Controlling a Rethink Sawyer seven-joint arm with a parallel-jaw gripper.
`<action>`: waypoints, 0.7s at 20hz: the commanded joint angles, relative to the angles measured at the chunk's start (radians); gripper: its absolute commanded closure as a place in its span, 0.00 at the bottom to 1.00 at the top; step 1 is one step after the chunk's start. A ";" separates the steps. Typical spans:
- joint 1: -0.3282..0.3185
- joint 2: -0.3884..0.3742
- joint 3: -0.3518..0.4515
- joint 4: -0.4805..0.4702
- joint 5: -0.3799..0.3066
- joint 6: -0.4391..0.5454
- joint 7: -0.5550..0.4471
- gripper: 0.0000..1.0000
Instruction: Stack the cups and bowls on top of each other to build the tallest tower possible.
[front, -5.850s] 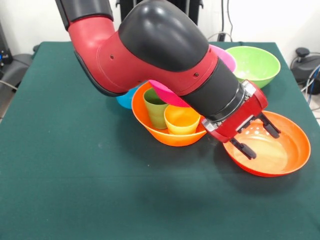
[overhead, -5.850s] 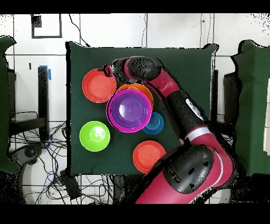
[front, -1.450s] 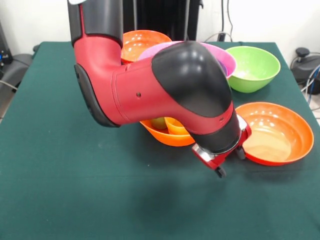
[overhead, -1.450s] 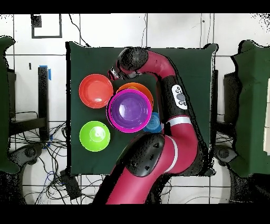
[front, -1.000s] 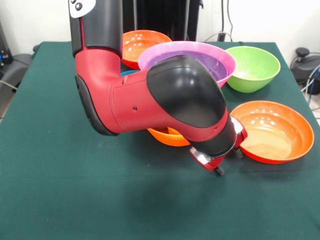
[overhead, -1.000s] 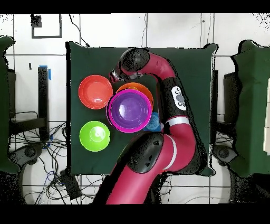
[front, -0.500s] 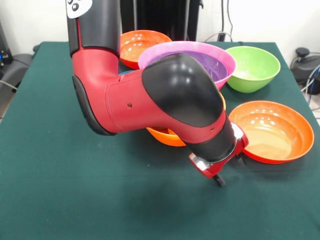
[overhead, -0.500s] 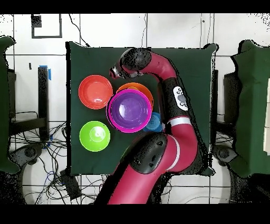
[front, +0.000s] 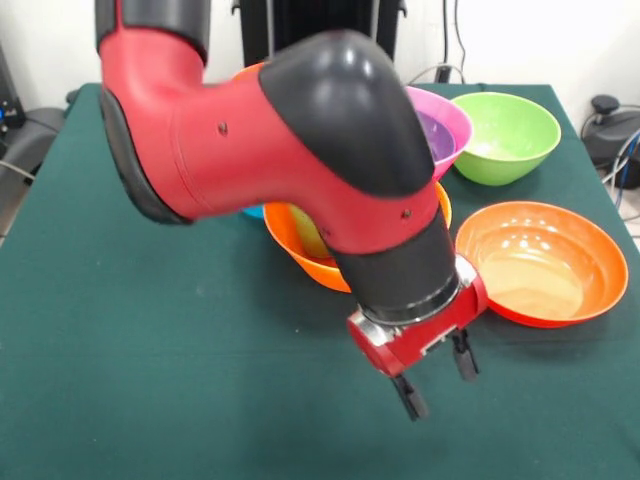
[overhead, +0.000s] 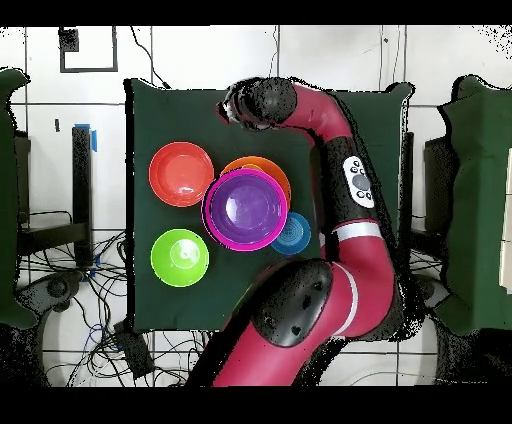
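Near the middle of the green table (front: 120, 380) sits the tower (overhead: 250, 200): the light orange bowl (front: 305, 255) at the bottom, with the pink bowl (front: 448, 125) up top and the purple bowl (overhead: 246, 205) nested inside it. The small blue bowl (overhead: 296, 233) is right beside the pile. One red-orange bowl (front: 535, 262) and the lime green bowl (front: 505, 132) sit apart, toward one side edge. The gripper (front: 437, 378) hangs just off the red-orange bowl, jaws spread, nothing in them.
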 joint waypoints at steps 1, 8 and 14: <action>0.016 -0.134 -0.078 -0.001 -0.118 0.040 -0.119 0.00; 0.009 -0.133 -0.096 -0.078 -0.156 0.141 -0.163 0.00; 0.019 -0.246 -0.128 -0.112 -0.213 0.161 -0.179 0.00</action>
